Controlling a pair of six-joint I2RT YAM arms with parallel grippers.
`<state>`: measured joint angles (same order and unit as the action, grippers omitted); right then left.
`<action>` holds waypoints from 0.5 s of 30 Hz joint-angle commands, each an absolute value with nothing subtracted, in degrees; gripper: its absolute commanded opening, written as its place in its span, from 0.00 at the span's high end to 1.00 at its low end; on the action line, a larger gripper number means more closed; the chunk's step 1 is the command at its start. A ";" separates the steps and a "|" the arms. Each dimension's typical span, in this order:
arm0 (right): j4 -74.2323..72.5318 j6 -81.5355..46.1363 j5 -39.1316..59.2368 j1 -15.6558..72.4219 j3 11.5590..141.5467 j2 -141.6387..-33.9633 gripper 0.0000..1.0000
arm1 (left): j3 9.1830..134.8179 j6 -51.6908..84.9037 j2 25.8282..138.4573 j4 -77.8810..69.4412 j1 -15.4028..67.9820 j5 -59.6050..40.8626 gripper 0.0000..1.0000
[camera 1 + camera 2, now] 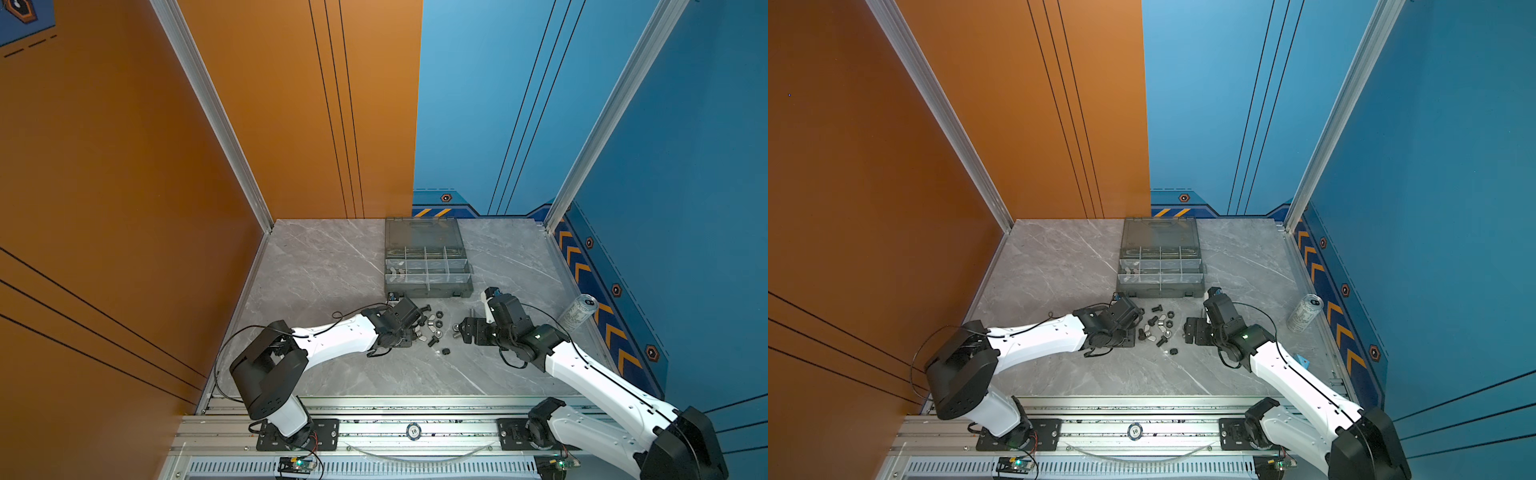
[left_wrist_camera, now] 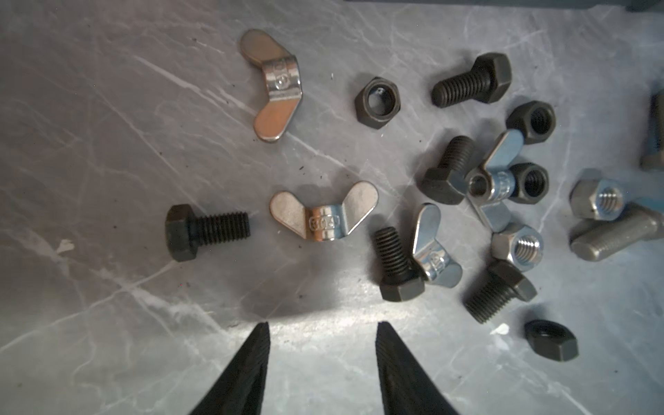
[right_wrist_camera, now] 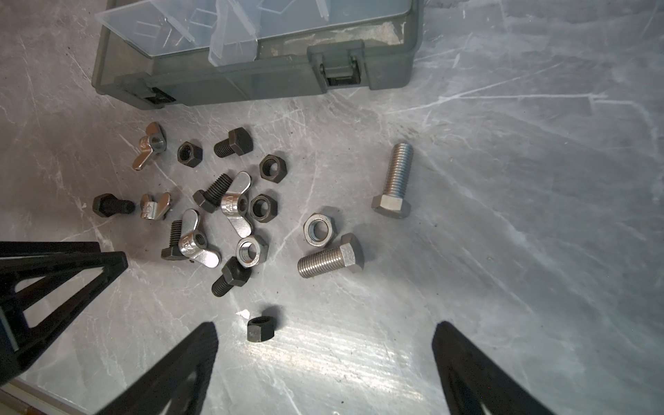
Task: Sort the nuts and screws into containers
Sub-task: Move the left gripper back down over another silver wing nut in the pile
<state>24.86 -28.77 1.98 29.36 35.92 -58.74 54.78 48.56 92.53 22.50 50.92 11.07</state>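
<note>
- The left gripper (image 2: 323,325) is hovering low over the table (image 1: 332,270) at the left edge of the pile (image 1: 434,328). Its jaws are standing parted, with nothing between them.
- The right gripper (image 3: 325,327) is hovering at the right edge of the same pile. Its jaws are spread wide and gripping nothing.
- A lone black nut (image 3: 260,328) is lying on the table under that gap, close to one finger and not held. It is sitting on the near side of the pile.
- The pile is lying loose on the table between the two grippers, just near of the organizer box (image 1: 415,291).
- Short black screws (image 2: 206,231) are lying on their sides among four loose wing nuts (image 2: 323,215).
- Two longer silver screws (image 3: 395,179) are lying at the right of the pile, with the silver hex nuts (image 3: 319,230) beside them.
- The organizer box is sitting at the far middle of the table, its lid (image 1: 422,232) standing open on the far side.
- Silver pieces (image 1: 395,270) are showing in its left compartments; their kind is too small to confirm.
- A drink can (image 1: 577,311) is standing at the right, well apart from the pile.
- A poker chip (image 1: 413,432) is resting on the near rail.
</note>
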 commanded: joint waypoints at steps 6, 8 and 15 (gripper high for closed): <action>24.34 -28.49 2.40 29.93 35.50 -58.18 0.04 | 55.68 50.97 97.40 18.59 50.94 8.11 0.51; 24.52 -28.48 2.36 29.89 35.25 -58.10 0.04 | 55.94 50.82 98.19 18.32 50.69 8.04 0.51; 24.35 -28.39 2.37 29.97 35.24 -58.01 0.04 | 58.20 48.32 99.55 20.62 49.09 7.91 0.51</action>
<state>24.84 -28.77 1.98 29.69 35.86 -58.74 56.16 49.80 98.54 19.07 50.02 8.71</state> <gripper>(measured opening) 0.961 0.493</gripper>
